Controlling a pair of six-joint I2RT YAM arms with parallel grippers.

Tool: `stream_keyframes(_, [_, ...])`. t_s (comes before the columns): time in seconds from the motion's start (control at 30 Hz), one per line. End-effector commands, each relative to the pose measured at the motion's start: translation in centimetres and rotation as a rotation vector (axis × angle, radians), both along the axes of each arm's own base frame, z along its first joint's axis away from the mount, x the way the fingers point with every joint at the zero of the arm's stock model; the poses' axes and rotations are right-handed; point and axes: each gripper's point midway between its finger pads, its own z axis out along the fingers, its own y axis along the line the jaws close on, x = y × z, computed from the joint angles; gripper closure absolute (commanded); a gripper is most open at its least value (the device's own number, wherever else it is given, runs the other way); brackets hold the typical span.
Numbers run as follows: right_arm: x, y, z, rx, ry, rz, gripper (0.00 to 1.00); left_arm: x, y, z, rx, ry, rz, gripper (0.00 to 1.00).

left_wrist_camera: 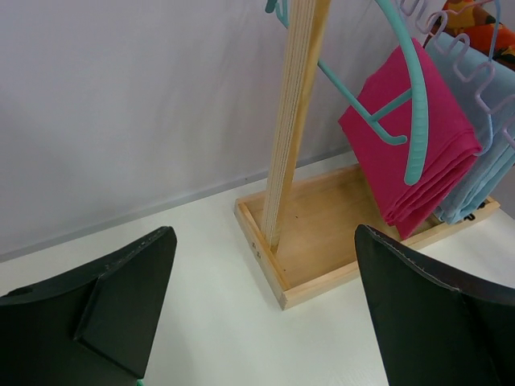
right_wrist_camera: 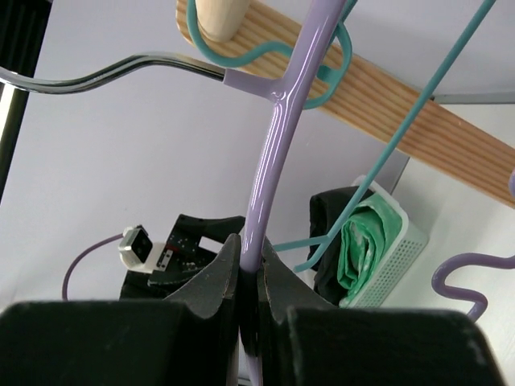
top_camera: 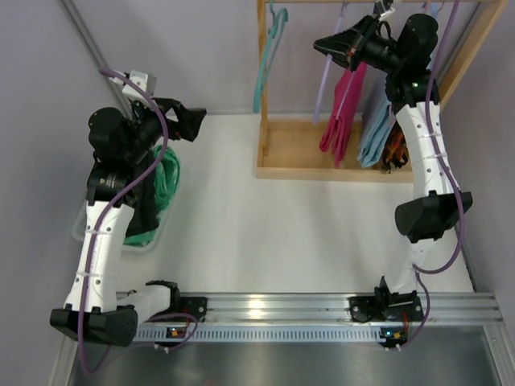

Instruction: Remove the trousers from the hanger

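Magenta trousers [top_camera: 342, 112] hang folded over a lilac hanger [top_camera: 328, 76] on the wooden rack [top_camera: 318, 153]. Light blue trousers [top_camera: 376, 125] and orange patterned trousers [top_camera: 396, 149] hang to their right. My right gripper [top_camera: 322, 46] is up by the rack's top rail, shut on the lilac hanger's shoulder. My left gripper [top_camera: 197, 122] is open and empty over the table, left of the rack. Its wrist view shows the magenta trousers [left_wrist_camera: 410, 153] and the light blue pair [left_wrist_camera: 483, 121]. Mint-green trousers [top_camera: 167, 181] and black trousers [top_camera: 145, 211] lie in a basket.
The white basket [top_camera: 145, 245] sits at the table's left edge, under my left arm. An empty teal hanger [top_camera: 269, 56] hangs at the rack's left post. The rack's wooden base tray [left_wrist_camera: 322, 233] stands at the back. Walls close in on both sides.
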Motion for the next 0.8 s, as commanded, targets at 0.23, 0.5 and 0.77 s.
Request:
stream_keyframes(0.23, [3.5, -0.7, -0.4, -0.014, -0.008, -0.163, 1.0, 0.0, -0.2, 2.0, -0.023, -0.06, -0.003, 0.01])
stream_keyframes(0.5, [5.4, -0.6, -2.4, -0.039, 0.015, -0.197, 0.97, 0.2, -0.1, 1.9, -0.027, -0.055, 0.003, 0.02])
stream_keyframes(0.77, [4.0, 2.6, -1.6, -0.036, -0.061, -0.12, 1.0, 0.4, -0.3, 1.8, -0.02, -0.053, -0.004, 0.01])
